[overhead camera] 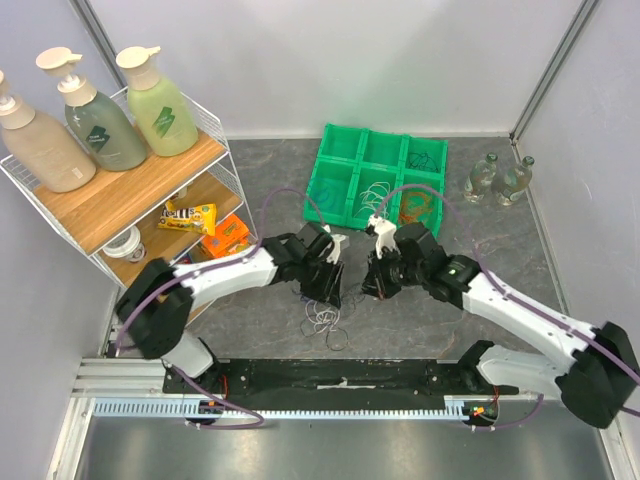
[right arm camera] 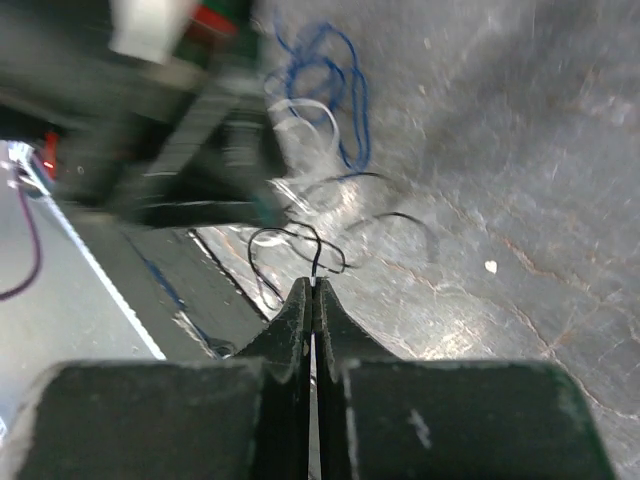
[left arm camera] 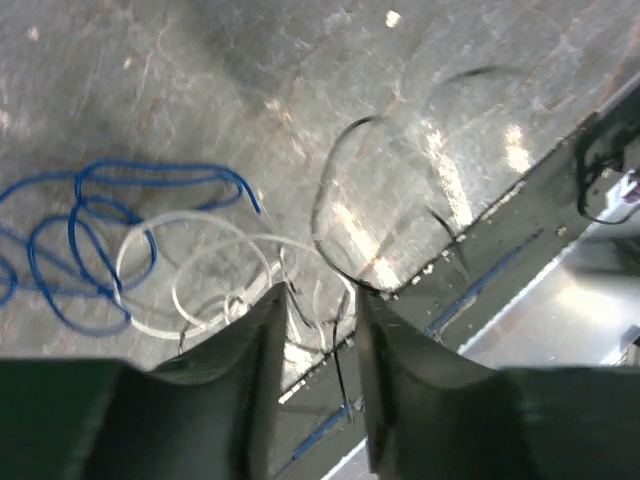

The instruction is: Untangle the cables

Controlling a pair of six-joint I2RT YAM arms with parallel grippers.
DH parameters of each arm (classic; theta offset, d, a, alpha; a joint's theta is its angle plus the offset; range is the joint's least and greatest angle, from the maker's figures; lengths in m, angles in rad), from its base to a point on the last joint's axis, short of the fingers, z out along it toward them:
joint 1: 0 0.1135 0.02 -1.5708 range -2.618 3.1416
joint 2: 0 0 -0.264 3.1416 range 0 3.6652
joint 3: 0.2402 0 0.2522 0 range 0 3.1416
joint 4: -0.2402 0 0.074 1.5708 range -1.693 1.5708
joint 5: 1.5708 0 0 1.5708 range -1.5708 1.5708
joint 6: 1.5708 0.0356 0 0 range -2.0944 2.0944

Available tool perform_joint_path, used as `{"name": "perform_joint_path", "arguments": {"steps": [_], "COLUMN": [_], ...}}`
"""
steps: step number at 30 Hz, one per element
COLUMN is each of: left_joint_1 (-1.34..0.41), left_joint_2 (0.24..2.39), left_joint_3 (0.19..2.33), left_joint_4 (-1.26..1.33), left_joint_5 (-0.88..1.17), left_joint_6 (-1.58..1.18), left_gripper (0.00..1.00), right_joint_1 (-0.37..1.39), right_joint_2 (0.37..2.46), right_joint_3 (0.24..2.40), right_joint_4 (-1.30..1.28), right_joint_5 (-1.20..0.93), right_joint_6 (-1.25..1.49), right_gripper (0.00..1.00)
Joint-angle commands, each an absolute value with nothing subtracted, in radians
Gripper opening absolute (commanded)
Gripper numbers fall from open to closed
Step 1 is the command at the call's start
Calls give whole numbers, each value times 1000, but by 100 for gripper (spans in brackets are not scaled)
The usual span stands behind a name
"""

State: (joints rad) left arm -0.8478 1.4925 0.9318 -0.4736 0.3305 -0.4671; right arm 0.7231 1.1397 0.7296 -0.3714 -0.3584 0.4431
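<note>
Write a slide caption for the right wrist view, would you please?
Right gripper, jaws shut on a black cable, blue cable and white cable tangled beyond on the grey table.

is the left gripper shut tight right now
No, in the left wrist view the left gripper has its fingers clearly apart, and loops of the white cable show in and beside the gap.

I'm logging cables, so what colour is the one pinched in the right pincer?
The cable in the right pincer is black, clearest in the right wrist view.
</note>
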Motion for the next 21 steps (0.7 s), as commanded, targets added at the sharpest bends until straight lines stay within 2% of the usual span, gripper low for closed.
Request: {"name": "perform_joint_path", "arguments": {"steps": [1, 5, 11, 21], "left_joint_1": [-828, -815, -807, -805], "left_joint_2": [1667, 1730, 1669, 1622], "left_joint_3": [1022, 1000, 927, 894], "left_joint_4": [-454, -456, -408, -408], "left_joint_5": [379, 370, 364, 333], "left_joint_6": [-439, -425, -399, -382], "left_gripper": [35, 27, 27, 26], "right_joint_1": [726, 727, 726, 727], "right_joint_2": [1028, 937, 879, 1009], "right_joint_3": [839, 980, 1291, 1774], "right_joint_4": [-386, -465, -569, -571], "right_joint_5": [-325, -169, 158, 320], "right_joint_6": [477, 480, 408, 325], "right_gripper": [0, 0, 0, 0]}}
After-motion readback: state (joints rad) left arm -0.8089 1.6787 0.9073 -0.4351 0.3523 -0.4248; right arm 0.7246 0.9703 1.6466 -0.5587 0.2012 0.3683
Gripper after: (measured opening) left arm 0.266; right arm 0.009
